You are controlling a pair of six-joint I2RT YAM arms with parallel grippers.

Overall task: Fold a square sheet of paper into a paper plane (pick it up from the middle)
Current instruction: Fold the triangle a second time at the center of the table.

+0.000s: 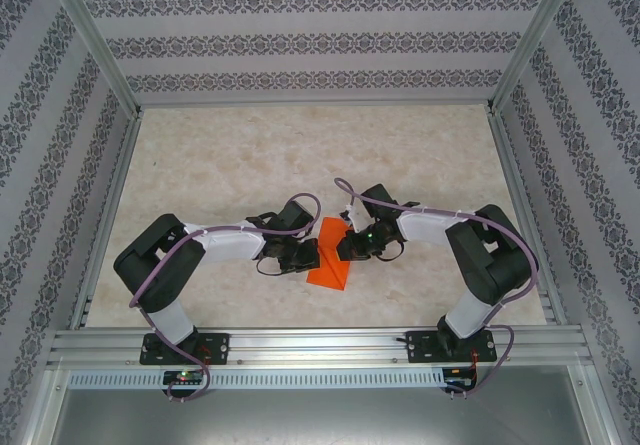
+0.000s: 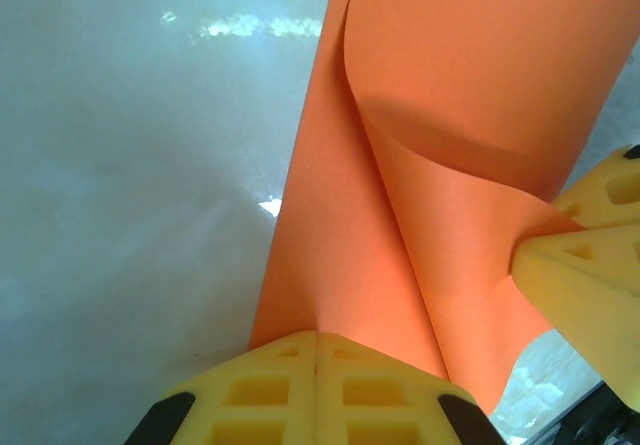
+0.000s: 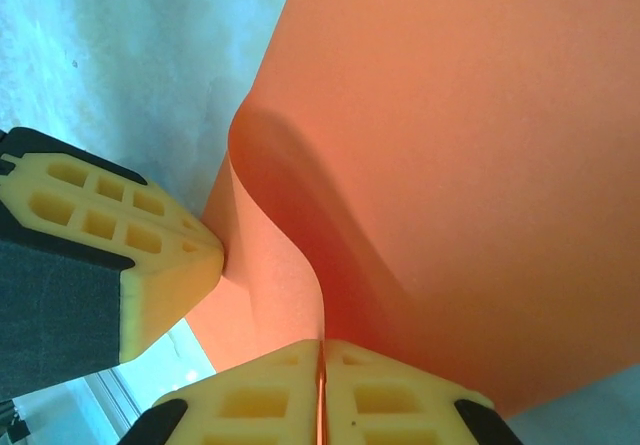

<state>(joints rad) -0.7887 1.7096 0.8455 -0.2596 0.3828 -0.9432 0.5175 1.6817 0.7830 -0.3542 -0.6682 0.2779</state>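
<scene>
**Two-point pinch on a part-folded sheet**

The square sheet of paper [image 1: 330, 256], bright orange, lies on the table [image 1: 250, 145] a little way in from the middle of its near edge, between the two arms. From above it reads as a narrow slanted strip, so at least one fold appears to be made.

The left gripper [image 2: 316, 350] has its yellow fingers pressed together, and the paper runs straight into their tips, which appear to nip one edge. The right gripper [image 3: 322, 350] is likewise closed, with a thin orange line showing in the seam between its fingers: it is pinching the sheet.

The two grippers meet the paper from opposite sides and stand close together. Between the two holds a flap lifts off the lower layer and curls over in a smooth, uncreased bend, with shadow beneath it.

The pairing probably serves to anchor one part of the sheet while the other hold carries the flap over. The bend still needs flattening into a crease; thin paper held this tightly may tear or skew if the holds pull apart.
</scene>
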